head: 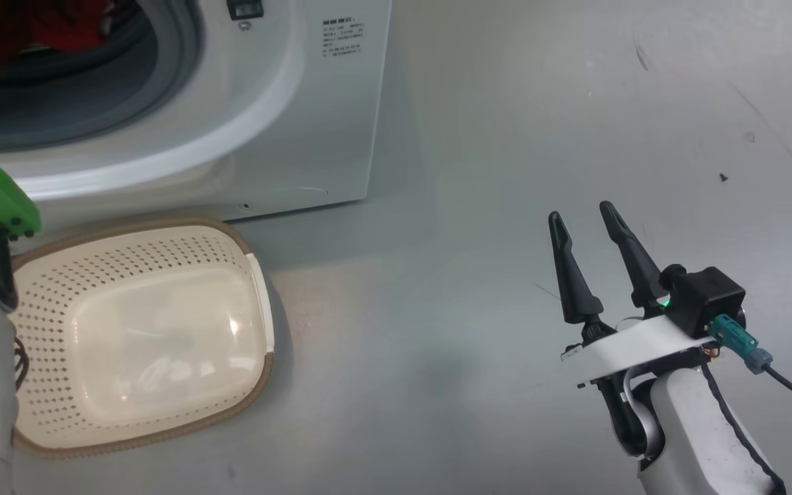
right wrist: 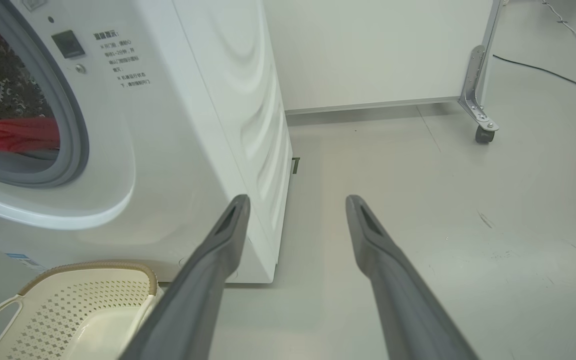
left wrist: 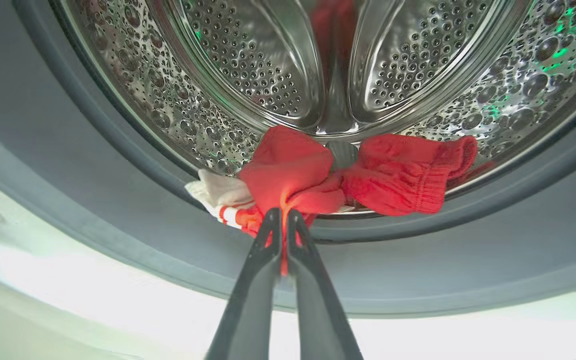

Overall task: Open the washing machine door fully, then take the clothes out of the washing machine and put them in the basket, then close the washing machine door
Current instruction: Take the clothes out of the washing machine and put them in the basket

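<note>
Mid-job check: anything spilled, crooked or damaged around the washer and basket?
Nothing stands out. The left end effector is shut on the clothes at the mouth of the washing machine; the basket sits upright and empty in front of it; the right end effector hangs open, clear of both.

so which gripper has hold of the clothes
The left gripper: its fingers pinch the red clothes at the mouth of the drum; the right gripper stands open over the floor.
</note>
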Controlling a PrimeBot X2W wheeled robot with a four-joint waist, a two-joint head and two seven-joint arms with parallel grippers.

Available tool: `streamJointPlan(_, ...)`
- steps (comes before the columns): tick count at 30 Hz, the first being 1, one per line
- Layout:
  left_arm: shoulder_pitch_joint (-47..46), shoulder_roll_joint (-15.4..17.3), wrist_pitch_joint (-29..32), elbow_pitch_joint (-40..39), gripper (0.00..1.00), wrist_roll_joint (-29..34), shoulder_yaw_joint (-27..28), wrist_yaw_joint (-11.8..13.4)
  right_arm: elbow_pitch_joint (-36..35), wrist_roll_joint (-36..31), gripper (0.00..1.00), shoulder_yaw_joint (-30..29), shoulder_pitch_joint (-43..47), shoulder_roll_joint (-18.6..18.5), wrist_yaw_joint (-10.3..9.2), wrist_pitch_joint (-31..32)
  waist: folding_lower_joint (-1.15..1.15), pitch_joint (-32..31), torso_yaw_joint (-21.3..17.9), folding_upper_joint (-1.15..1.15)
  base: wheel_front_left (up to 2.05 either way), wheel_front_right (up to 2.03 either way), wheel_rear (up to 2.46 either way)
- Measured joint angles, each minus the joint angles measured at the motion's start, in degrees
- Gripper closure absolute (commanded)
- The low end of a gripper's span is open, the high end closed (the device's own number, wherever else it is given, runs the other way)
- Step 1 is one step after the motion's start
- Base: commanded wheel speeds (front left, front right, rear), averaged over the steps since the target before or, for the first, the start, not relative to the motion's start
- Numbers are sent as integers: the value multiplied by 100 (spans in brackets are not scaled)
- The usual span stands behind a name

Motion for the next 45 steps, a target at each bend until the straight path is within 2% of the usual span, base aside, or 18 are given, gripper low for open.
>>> streamJointPlan(13,883,-282,-119,-534,100,-80,48,-294,165,-19,0,-140,364,-12,47,0,0,-822,324,0,0,0,0)
streamJointPlan(22,1362,-386,-118,-1856,100,-68,252,-316,250,-25,0,-226,575,-38,55,0,0,-1297,529,0,0,0,0)
streamJointPlan(27,1703,-556,-119,-2671,100,24,243,-470,274,-25,0,-264,702,-56,63,0,0,-1574,642,0,0,0,0)
streamJointPlan(32,2017,-719,-119,-3356,100,25,260,-523,286,-26,0,-242,798,-54,103,0,0,-1792,724,0,0,0,0)
streamJointPlan(45,2497,-927,-144,-4681,100,36,312,-592,236,-34,0,-270,861,-52,119,0,0,-1847,748,0,0,0,0)
